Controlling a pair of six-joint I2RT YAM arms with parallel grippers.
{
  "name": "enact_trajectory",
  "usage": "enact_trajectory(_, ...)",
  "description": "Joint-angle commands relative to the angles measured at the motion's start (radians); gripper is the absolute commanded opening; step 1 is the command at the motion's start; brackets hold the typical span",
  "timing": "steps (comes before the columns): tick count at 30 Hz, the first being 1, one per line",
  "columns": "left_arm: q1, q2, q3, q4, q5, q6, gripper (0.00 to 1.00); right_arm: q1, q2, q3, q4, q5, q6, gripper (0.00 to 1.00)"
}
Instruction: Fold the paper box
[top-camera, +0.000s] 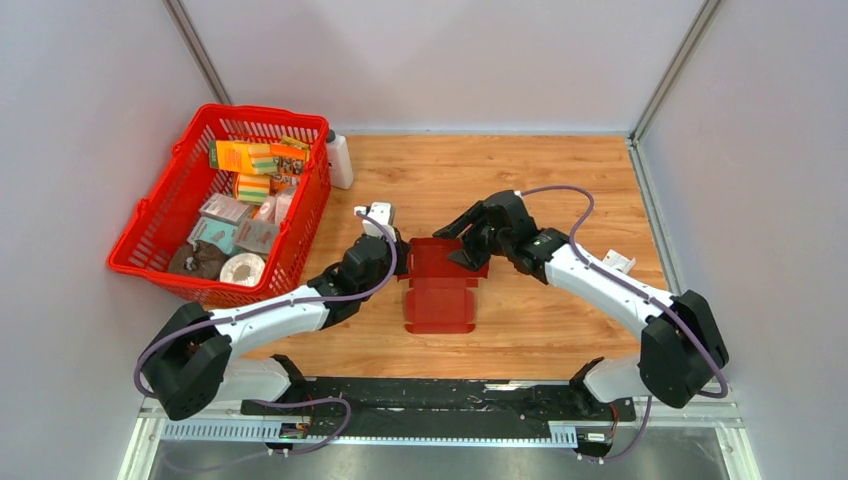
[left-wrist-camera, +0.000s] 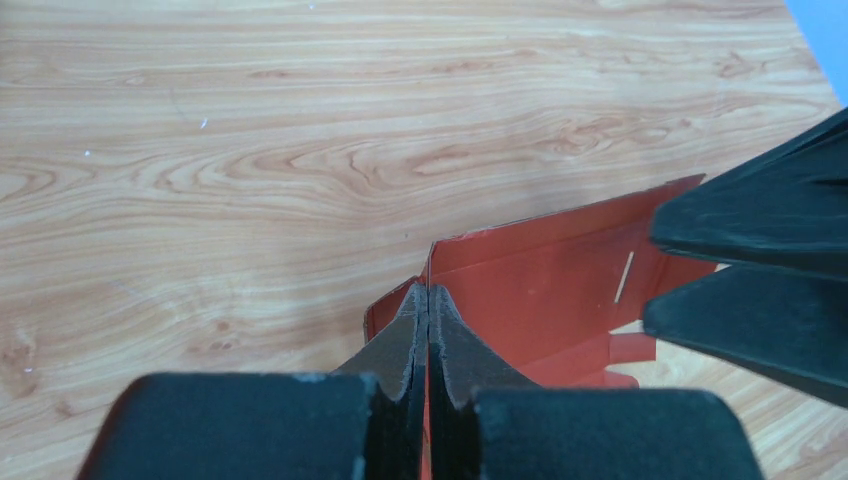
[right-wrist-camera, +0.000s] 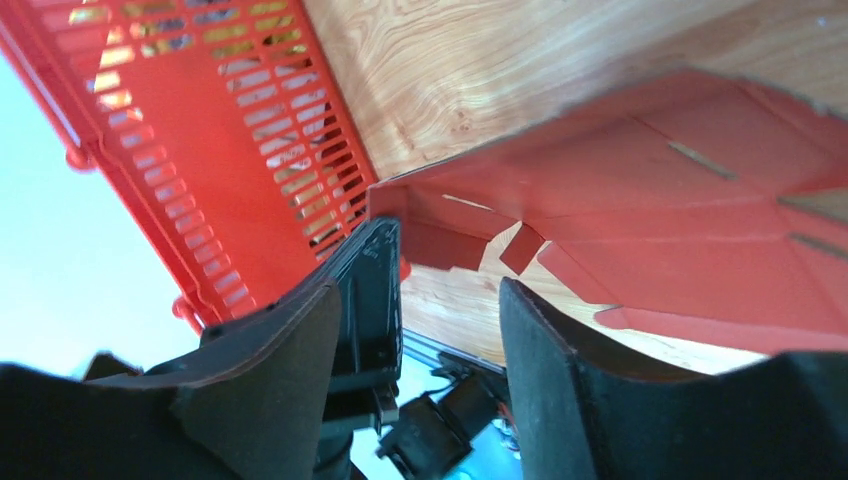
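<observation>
From above, we cannot make out the fingertips of the left end effector (top-camera: 398, 262), which are lost against the left wall of the paper box (top-camera: 440, 300). The right end effector (top-camera: 468, 250) covers the box's far right corner. In the left wrist view the box runs off the bottom edge and behind the right end effector. In the right wrist view its nearest flaps are blurred, the right edge cuts it off, and the basket (right-wrist-camera: 200, 130) is cropped too. Print on the packages (top-camera: 245, 157) is too small for us to read.
</observation>
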Motion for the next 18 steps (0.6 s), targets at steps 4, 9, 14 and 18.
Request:
enact_trajectory(4, -0.003, 0.016, -0.023, 0.186, 0.029, 0.002, 0.00, 0.009, 0.063, -0.007, 0.074, 0.095, 0.215, 0.57)
enact_trajectory(9, -0.006, 0.040, -0.035, 0.230, 0.054, 0.052, 0.00, -0.001, 0.125, 0.028, 0.078, 0.098, 0.220, 0.56)
enact_trajectory(14, -0.011, 0.049, -0.046, 0.247, 0.059, 0.120, 0.00, -0.021, 0.169, 0.053, 0.079, 0.081, 0.206, 0.56)
enact_trajectory(18, -0.011, 0.051, -0.048, 0.247, 0.062, 0.155, 0.00, -0.038, 0.180, 0.068, 0.088, 0.077, 0.187, 0.57)
